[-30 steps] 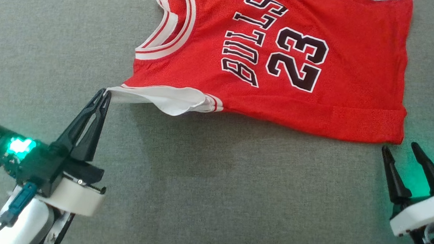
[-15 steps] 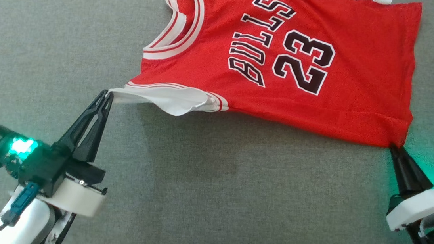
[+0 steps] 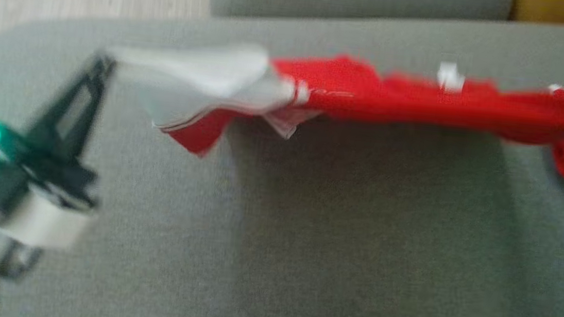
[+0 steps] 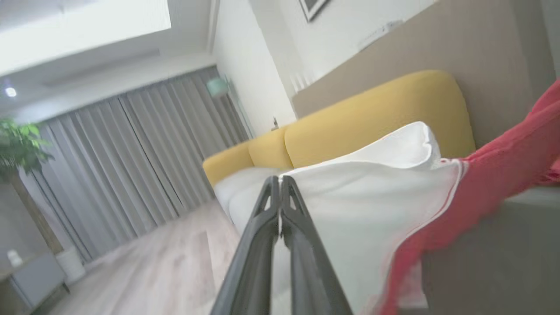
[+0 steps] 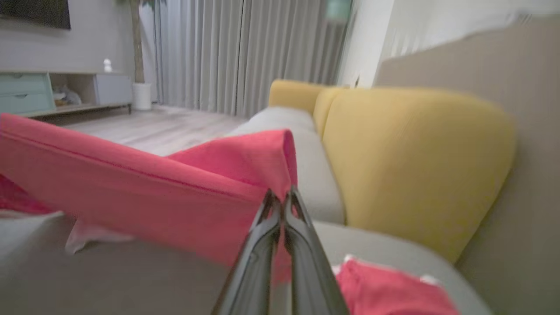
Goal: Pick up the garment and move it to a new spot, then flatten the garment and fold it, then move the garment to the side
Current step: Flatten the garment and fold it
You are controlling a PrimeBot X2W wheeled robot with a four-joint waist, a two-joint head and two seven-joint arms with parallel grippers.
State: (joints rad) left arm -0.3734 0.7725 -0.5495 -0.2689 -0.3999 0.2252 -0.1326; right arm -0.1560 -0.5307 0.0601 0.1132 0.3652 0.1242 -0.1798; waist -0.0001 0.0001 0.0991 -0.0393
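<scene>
Up over the grey seat cushion [image 3: 305, 243], your red jersey [image 3: 422, 102] is strung between the two claws like a washing line. It looks lifted clear, with its shadow on the fabric underneath, though the head view is pretty blurry.

Left gripper [image 4: 279, 186]: fingers pressed tight together, pinching the white sleeve edge [image 4: 363, 197]. Right gripper [image 5: 283, 199]: same deal, tips squeezed onto a red corner at the hem end. So you've got one long side of the shirt, one end in each claw.

My take on how it'll handle: it's thin, floppy and weighs next to nothing. No stiffness at all, so anything not under tension just sags and bunches, and you can see the loose bit drooping below the left grip. That kind of sports fabric is probably a bit slick too, so a pinch with skinny fingertips could slide off if you yank.

Grip spots look decent to me. The sleeve edge and the hem are doubled-up seams, thicker than the body cloth, so they give the tips more to bite. I'd stay on those rather than grabbing plain fabric mid-panel.

One thing to watch: another red piece [image 5: 385, 288] sits on the cushion right by your right claw, so lay the jersey down away from it.
</scene>
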